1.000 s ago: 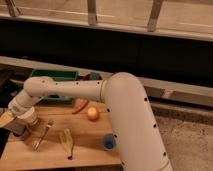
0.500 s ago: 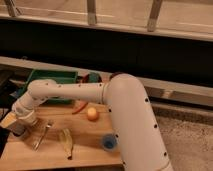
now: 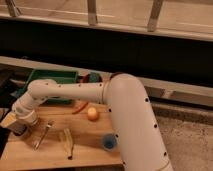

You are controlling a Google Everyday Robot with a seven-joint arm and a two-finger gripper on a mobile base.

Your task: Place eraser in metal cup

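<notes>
My gripper [image 3: 18, 125] hangs from the white arm at the left end of the wooden table [image 3: 90, 155], pointing well aslant. It is right over a small dark metallic cup [image 3: 21, 132] and partly covers it. I cannot make out the grey eraser; it is hidden by the gripper or out of view. A pale cream part of my hand shows at the table's left edge.
A green tray [image 3: 52, 79] stands at the back left. A red object [image 3: 80, 107] and a round orange fruit [image 3: 92, 114] lie mid-table. A long tool [image 3: 44, 134], a yellow object [image 3: 67, 142] and a small blue cup [image 3: 109, 142] lie in front.
The wrist and gripper have come down slightly at the table's left end, closer over the metal cup. The other things have not moved.
</notes>
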